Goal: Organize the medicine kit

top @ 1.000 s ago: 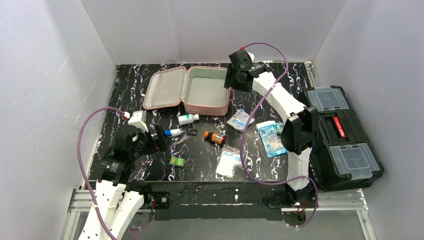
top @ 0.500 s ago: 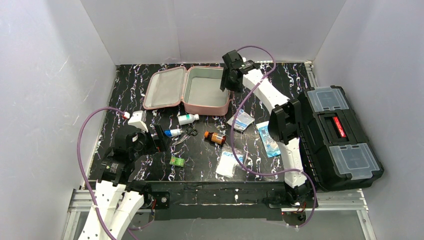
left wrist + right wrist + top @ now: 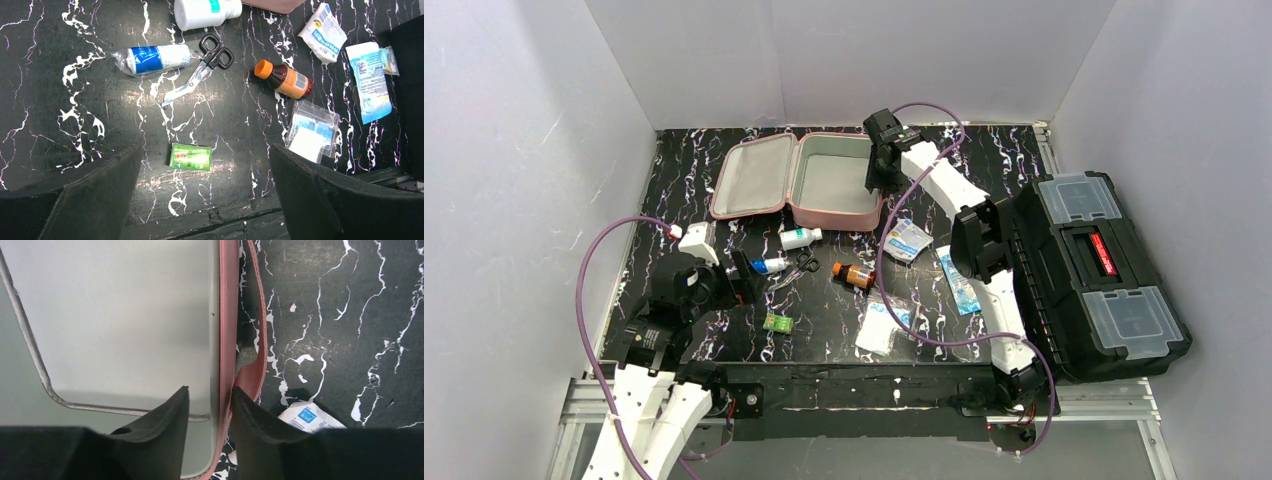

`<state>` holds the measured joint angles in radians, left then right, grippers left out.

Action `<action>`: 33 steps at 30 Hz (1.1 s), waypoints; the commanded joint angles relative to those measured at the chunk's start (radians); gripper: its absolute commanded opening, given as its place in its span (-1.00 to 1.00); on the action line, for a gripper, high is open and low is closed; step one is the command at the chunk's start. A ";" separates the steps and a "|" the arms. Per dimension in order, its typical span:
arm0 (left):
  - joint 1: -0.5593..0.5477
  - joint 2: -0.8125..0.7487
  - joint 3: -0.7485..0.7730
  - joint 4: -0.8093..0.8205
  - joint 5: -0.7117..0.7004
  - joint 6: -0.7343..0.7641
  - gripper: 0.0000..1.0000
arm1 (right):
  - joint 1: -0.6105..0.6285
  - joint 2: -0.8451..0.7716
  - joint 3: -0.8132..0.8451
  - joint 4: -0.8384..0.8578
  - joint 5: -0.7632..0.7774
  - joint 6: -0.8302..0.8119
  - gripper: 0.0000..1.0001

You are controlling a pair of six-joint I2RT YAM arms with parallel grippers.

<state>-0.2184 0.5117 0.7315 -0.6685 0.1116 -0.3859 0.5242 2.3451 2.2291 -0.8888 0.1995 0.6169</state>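
The pink medicine kit (image 3: 836,215) lies open at the back of the table, its grey lining bare and its lid (image 3: 751,176) flat to the left. My right gripper (image 3: 879,175) is closing and straddles the kit's right wall (image 3: 229,315). One finger is inside over the lining, and the other is outside against the pink strap (image 3: 256,365). My left gripper (image 3: 742,275) is open wide and empty, hovering above a green packet (image 3: 190,156). Loose on the table are a white bottle (image 3: 205,11), a blue roll (image 3: 155,57), scissors (image 3: 200,67) and an amber bottle (image 3: 285,80).
A clear gauze bag (image 3: 310,132), a white-blue packet (image 3: 905,240) and a long blue packet (image 3: 961,280) lie right of centre. The white-blue packet also shows in the right wrist view (image 3: 307,417). A black toolbox (image 3: 1104,275) stands along the right edge. White walls enclose the table.
My right arm has lowered its gripper onto the kit's right wall. The left arm and the loose items have not moved.
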 commanded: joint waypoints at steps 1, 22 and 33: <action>-0.003 -0.011 0.003 -0.011 -0.015 0.001 0.99 | 0.006 0.024 0.043 -0.014 -0.007 -0.018 -0.26; -0.003 -0.008 0.003 -0.011 -0.016 0.004 0.99 | 0.035 -0.111 -0.191 0.059 -0.080 -0.222 -0.97; -0.004 -0.002 0.003 -0.011 -0.015 0.004 0.99 | 0.057 -0.222 -0.345 0.106 -0.122 -0.329 -0.95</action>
<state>-0.2184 0.5038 0.7315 -0.6685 0.1112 -0.3859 0.5592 2.1869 1.9182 -0.7660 0.1323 0.3598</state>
